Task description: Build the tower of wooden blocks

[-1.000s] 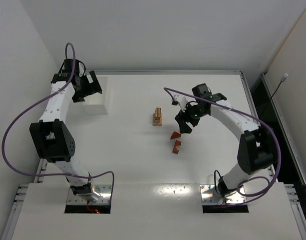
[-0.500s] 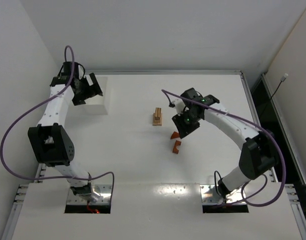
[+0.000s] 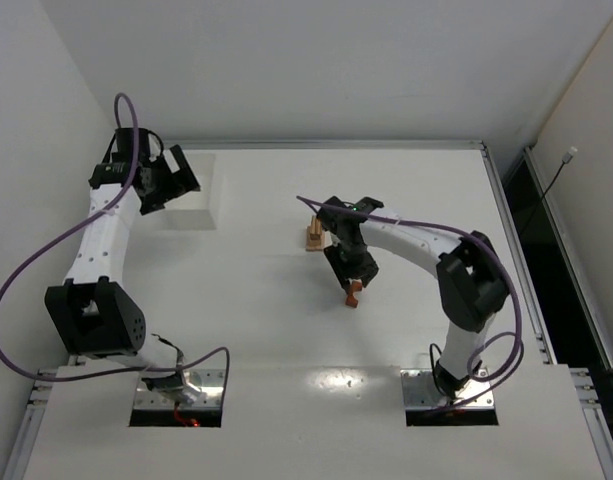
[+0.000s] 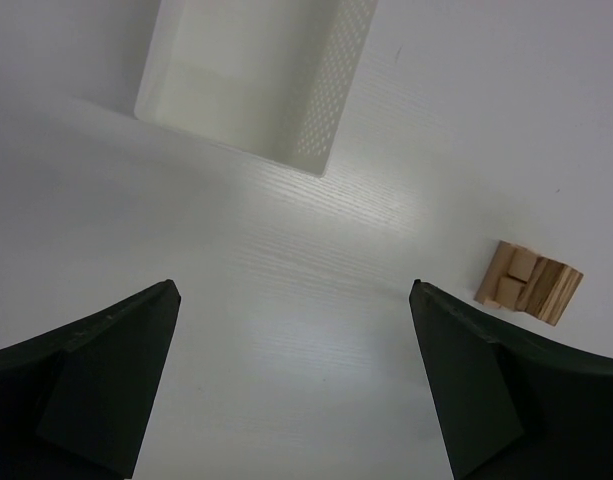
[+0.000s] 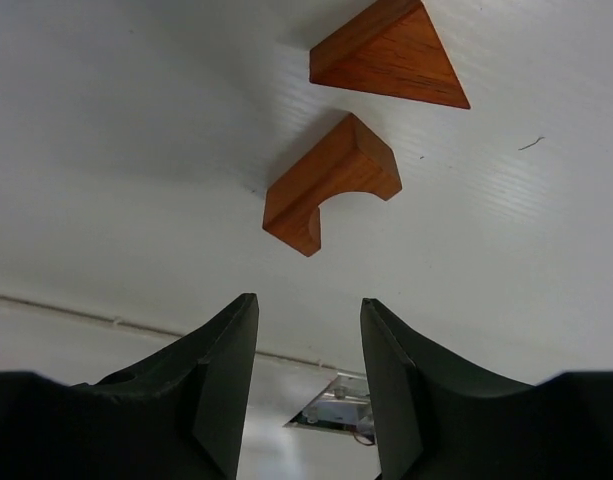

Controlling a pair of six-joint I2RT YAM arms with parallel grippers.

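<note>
The tower is a short stack of tan wood blocks at the table's middle; it also shows in the left wrist view. Two reddish-brown wood blocks lie to its near right: a triangular wedge and an arch-cut block. In the top view only the arch block shows, and the wedge is hidden under the arm. My right gripper is open and empty, low over these two blocks, with its fingertips short of the arch block. My left gripper is open and empty above the table by the tray.
A white rectangular tray sits at the far left. The table's raised metal edge runs along the back and right side. The arm base plates are at the near edge.
My right gripper has swung left and toward the near side, coming over the two reddish blocks and covering the wedge. My left arm has shifted slightly left. No block has moved.
</note>
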